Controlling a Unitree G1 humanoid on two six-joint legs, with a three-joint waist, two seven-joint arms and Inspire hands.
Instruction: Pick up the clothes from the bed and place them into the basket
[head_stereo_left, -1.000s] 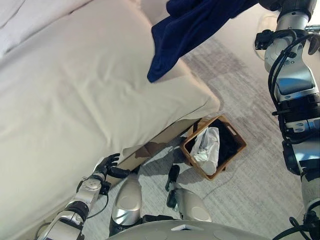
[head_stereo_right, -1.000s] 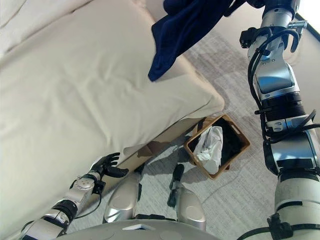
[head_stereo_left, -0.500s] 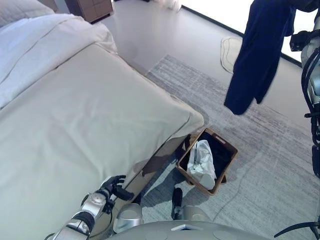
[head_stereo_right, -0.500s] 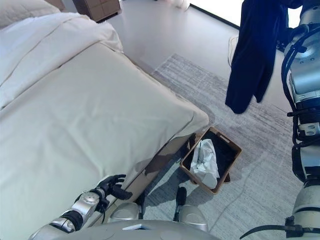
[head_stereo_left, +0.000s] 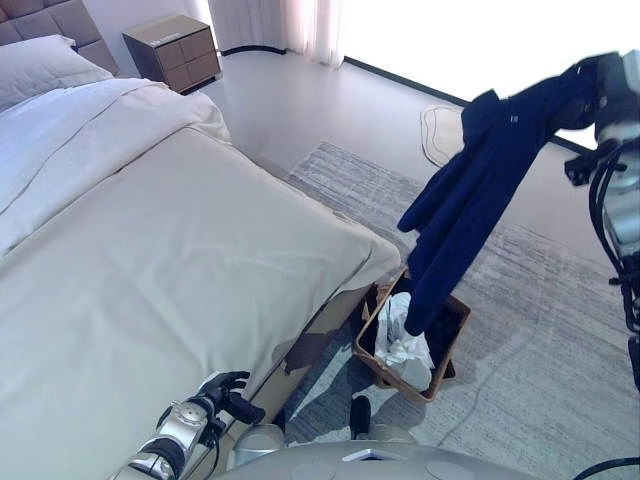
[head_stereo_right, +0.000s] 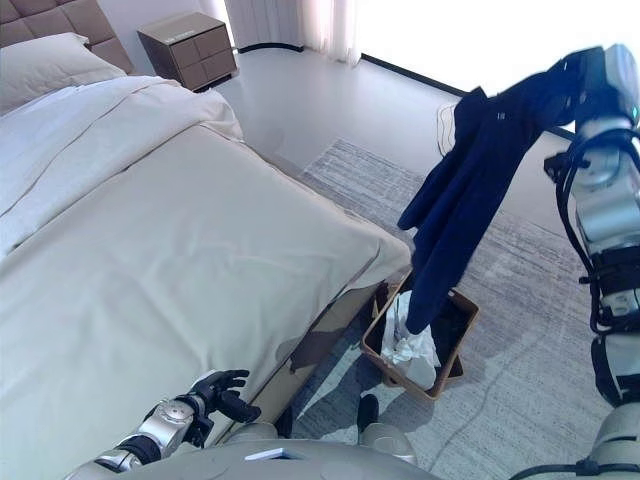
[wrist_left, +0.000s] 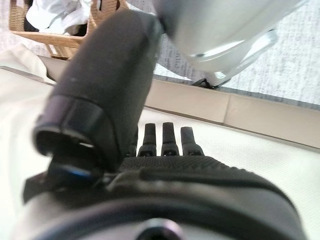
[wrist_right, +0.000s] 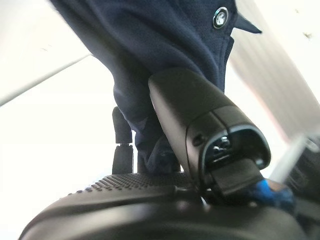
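A navy blue garment (head_stereo_left: 470, 190) hangs in the air from my right hand (head_stereo_right: 590, 75), held high at the right; the hand is shut on its top, as the right wrist view shows with the garment (wrist_right: 165, 45) pinched between thumb and fingers. Its lower end dangles just above a brown wicker basket (head_stereo_left: 445, 355) on the rug by the bed's foot corner. The basket holds white clothes (head_stereo_left: 398, 340) and something dark. My left hand (head_stereo_left: 222, 392) rests low beside the bed's (head_stereo_left: 150, 280) near edge with fingers relaxed and nothing in it.
The beige bed cover lies smooth, with a white sheet and pillow (head_stereo_left: 45, 75) at the far left. A wooden nightstand (head_stereo_left: 172, 48) stands by the headboard. A grey rug (head_stereo_left: 540, 300) surrounds the basket, and a small round mat (head_stereo_left: 438, 130) lies beyond.
The camera has tilted up, showing more of the room. My right hand has swung the navy garment off the bed and over to hang above the basket. The left hand stays put.
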